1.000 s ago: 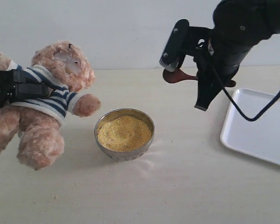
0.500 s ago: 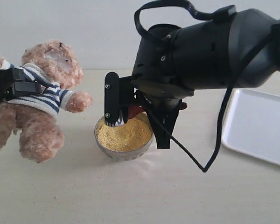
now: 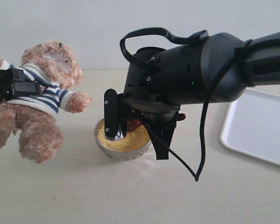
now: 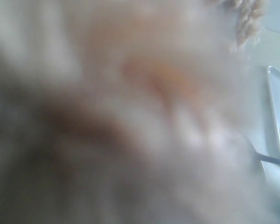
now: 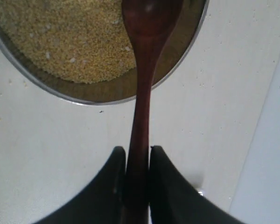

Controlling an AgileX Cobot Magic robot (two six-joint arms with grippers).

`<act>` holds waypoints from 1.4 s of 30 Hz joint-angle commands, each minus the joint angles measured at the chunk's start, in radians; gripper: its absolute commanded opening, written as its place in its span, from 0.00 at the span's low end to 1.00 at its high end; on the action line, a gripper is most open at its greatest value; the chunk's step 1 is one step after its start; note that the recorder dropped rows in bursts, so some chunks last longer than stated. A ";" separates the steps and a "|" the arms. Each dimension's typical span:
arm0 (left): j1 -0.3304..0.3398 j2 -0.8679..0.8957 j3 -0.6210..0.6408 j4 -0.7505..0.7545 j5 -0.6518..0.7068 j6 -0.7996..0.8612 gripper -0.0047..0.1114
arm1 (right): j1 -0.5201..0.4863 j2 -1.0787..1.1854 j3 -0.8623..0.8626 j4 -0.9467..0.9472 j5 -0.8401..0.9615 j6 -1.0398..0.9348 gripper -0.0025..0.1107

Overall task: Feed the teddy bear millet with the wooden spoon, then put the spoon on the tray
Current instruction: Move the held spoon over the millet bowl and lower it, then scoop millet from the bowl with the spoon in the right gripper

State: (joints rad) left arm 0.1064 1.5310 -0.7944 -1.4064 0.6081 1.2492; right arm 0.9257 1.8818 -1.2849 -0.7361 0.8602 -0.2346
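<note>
Scooping seems the step in hand: our right gripper, clamped on the dark reddish-brown wooden spoon, holds its tip at the fine yellow millet in a round metal bowl. Next comes a level lift toward the fluffy light-brown teddy bear, clamped in our left gripper beside the bowl. The right wrist view shows that pinch.

The right arm is a bulky, rounded, glossy black housing dotted with small silver screws at 9 o'clock, a thin black cable arching over its 12 o'clock and another hanging at 6 o'clock, with slim flat black fingers, while the left arm is boxy and black.
</note>
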 commanded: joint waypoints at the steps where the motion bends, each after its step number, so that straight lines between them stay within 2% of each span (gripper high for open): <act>1: 0.002 -0.009 0.005 -0.010 -0.004 0.000 0.08 | 0.001 -0.001 -0.006 -0.008 0.002 0.003 0.02; 17: 0.002 -0.009 0.005 -0.003 0.000 0.000 0.08 | 0.001 -0.001 -0.006 0.076 -0.004 -0.036 0.02; 25: 0.002 -0.009 0.005 0.008 0.005 0.000 0.08 | 0.001 -0.093 -0.006 0.078 -0.005 -0.014 0.02; 34: 0.002 -0.009 0.005 0.013 0.054 0.016 0.08 | 0.001 -0.136 -0.006 0.181 0.014 -0.009 0.02; 42: 0.002 -0.009 0.005 0.019 0.064 0.016 0.08 | -0.066 -0.124 -0.006 0.206 -0.064 0.052 0.02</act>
State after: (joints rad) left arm 0.1064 1.5310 -0.7944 -1.3798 0.6521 1.2593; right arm 0.8882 1.7531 -1.2849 -0.5446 0.8125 -0.2049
